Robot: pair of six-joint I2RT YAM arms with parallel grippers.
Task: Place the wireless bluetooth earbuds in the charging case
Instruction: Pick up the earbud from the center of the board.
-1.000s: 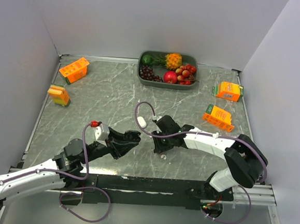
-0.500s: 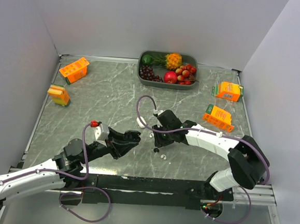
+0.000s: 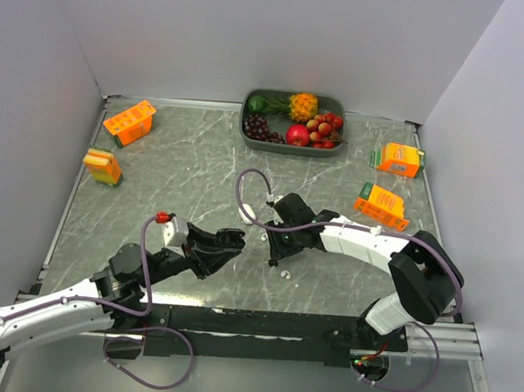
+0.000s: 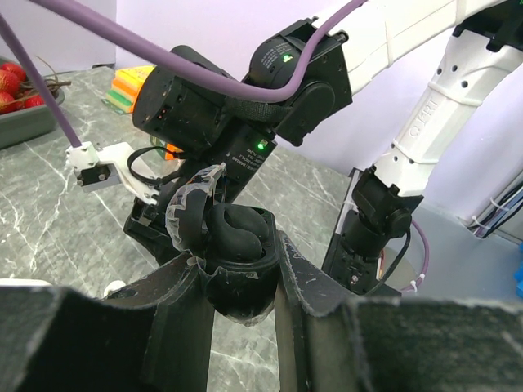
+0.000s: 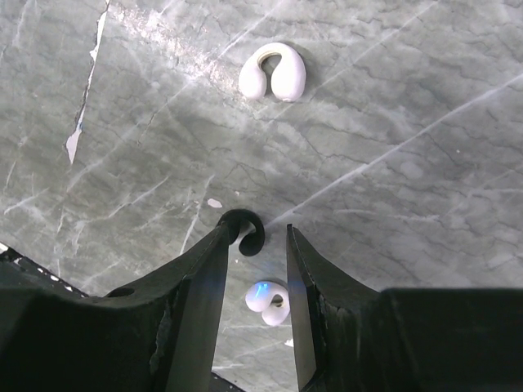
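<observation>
My left gripper (image 4: pixel 239 273) is shut on the black charging case (image 4: pixel 237 245), held lid-open above the table with a black earbud (image 4: pixel 237 229) seated in it. From above, that case (image 3: pixel 231 240) hangs just left of my right gripper (image 3: pixel 277 248). The right gripper (image 5: pixel 257 230) points straight down, jaws open. A black earbud (image 5: pixel 248 235) lies on the marble against the left fingertip, clear of the right one. One white earbud (image 5: pixel 268 300) lies between the fingers nearer the wrist, and another white earbud (image 5: pixel 274 73) lies ahead of the tips.
A green tray (image 3: pixel 246 127) of fruit stands at the back. Orange cartons sit at the left (image 3: pixel 129 122) (image 3: pixel 103 166) and right (image 3: pixel 399 159) (image 3: pixel 382 205). A small white object (image 3: pixel 246 216) lies by the right arm's purple cable (image 3: pixel 243 185). Walls close in three sides.
My right gripper has shifted slightly and risen a little over the earbuds. The left gripper has kept the case almost still.
</observation>
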